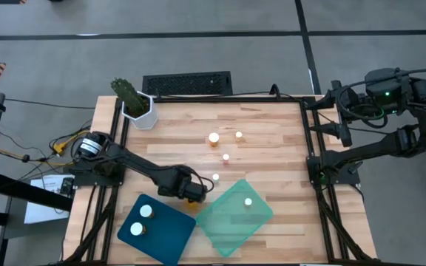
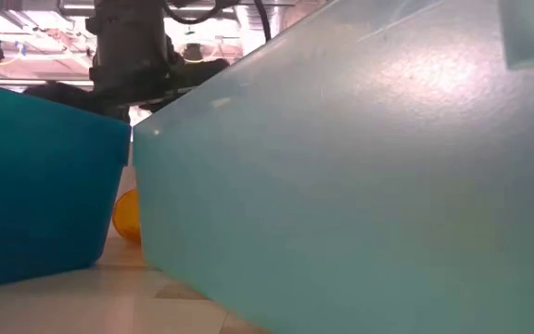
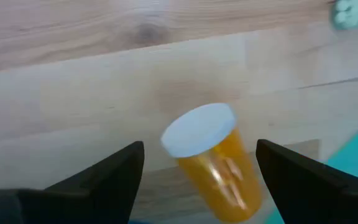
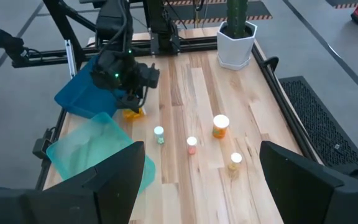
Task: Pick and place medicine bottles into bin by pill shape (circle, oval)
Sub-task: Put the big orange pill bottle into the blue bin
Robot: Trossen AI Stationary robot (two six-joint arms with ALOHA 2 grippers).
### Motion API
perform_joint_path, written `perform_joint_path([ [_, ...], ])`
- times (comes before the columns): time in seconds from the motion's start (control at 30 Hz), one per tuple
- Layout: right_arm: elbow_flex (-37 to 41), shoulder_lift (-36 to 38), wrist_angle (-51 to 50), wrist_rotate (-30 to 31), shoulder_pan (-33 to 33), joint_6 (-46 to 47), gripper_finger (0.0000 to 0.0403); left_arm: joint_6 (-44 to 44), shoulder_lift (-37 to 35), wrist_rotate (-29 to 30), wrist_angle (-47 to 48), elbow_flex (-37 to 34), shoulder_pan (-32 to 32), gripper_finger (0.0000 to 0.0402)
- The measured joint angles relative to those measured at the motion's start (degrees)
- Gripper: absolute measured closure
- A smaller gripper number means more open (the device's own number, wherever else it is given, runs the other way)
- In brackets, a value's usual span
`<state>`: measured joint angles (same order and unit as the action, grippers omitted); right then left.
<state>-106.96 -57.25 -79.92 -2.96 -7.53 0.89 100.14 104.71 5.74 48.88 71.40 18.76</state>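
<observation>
Between the left gripper's (image 3: 197,171) spread, empty jaws lies a tipped medicine bottle (image 3: 213,158), cap end away from them, on the desk (image 1: 272,133) beside the pale tray (image 1: 235,218); right jaws released, far off.

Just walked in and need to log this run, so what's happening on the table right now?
The robot is sorting medicine bottles into two bins. The left hand is open over a tilted bottle on the table, between the dark blue bin and the light teal bin; it isn't gripping it. Two bottles sit in the blue bin, one in the teal, and four stand mid-table. The right hand waits open off the table's right edge.
</observation>
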Motion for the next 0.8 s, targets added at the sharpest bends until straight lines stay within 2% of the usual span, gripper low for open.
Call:
perform_joint_path([
  [0.37, 0.0, 1.6, 0.0, 0.0, 0.0, 0.0, 0.0078, 2.3, 0.0, -3.0, -10.8, -5.7, -1.0, 0.0110],
  [0.8, 0.0, 3.4, 0.9, 0.0, 0.0, 0.2, 0.0078, 1.7, 0.0, -2.5, -14.0, -7.7, -2.6, 0.0170],
])
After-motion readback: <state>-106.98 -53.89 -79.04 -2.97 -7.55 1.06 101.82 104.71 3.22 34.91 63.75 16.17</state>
